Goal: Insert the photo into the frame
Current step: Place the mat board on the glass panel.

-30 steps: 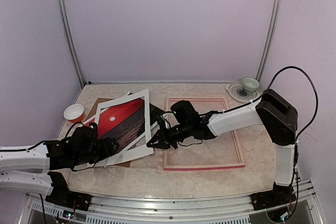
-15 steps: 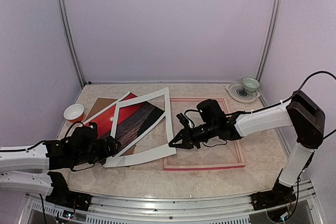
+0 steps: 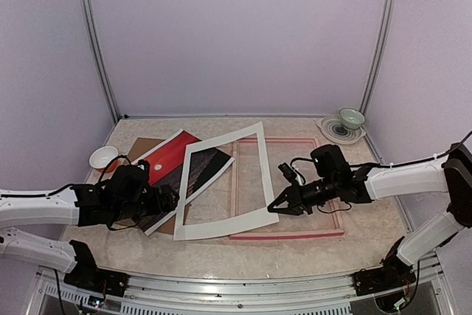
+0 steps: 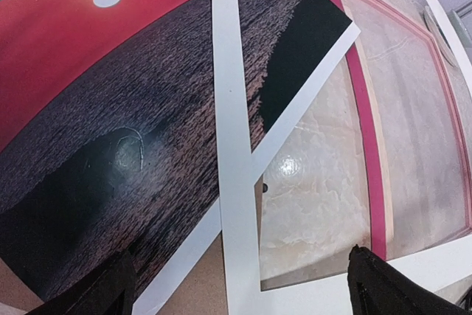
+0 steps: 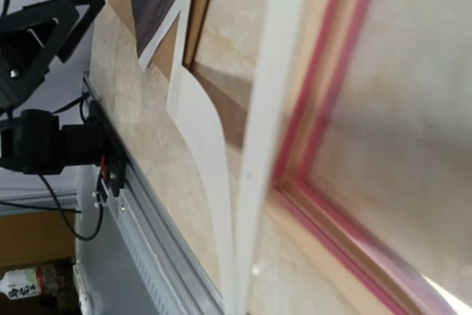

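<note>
Mat point(image 3: 221, 225) dragged right, seemingly overlapping frame's point(image 3: 310, 234) left edge.

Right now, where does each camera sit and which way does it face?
Top external: high at the near edge, looks down at the table; left gripper and right gripper show.
Left wrist: above the photo, looks down; its open fingers show below.
Right wrist: low, looks along the white mat edge; no fingers visible.
All share the white mat and the frame.

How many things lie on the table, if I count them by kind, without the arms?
Photo: 1
White mat: 1
Brown backing board: 1
Pink frame: 1
Small bowls: 2
Round plate: 1
Total: 7
</note>
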You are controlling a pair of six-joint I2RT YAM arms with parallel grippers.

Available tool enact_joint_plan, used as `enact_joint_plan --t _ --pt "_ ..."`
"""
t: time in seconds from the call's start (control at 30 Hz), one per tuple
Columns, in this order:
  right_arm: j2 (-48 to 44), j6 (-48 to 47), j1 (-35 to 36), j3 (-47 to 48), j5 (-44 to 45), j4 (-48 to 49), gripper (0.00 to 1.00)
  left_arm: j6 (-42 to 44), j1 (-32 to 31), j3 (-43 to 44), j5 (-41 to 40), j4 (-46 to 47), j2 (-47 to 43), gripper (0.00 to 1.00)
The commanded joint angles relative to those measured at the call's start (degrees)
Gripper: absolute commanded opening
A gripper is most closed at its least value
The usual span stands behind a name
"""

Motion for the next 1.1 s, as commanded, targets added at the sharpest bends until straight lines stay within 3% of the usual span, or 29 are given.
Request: enact_joint_plan --t 0.0,0.23,0.4,0.73,1.07 --pt "-4.5 -3.6 -3.2 -2.9 -0.7 -4.8 0.00 6.1 -0.3 2.7 0.4 2.5 4.0 0.99" --pt "-10.5 -7.8 -6.6 -4.4 -0.6 -11.5 0.00 3.7 -3.7 2.0 0.7 7.2 9.7 0.99" --pt "-14.4 -10.4 -9.0 -4.9 -0.1 -16.5 0.00 3.5 -7.4 6.0 -4.5 6.2 13.1 0.99" --pt "-17.4 -16.5 -14.6 -5.3 1.0 -26.9 0.00 6.5 -7.5 9.7 -8.8 11.3 19.6 0.99" --pt "-18.3 -20.3 -16.8 -5.7 4.0 -33.4 0.00 6.0 -7.7 7.8 -7.1 14.4 21.1 0.99"
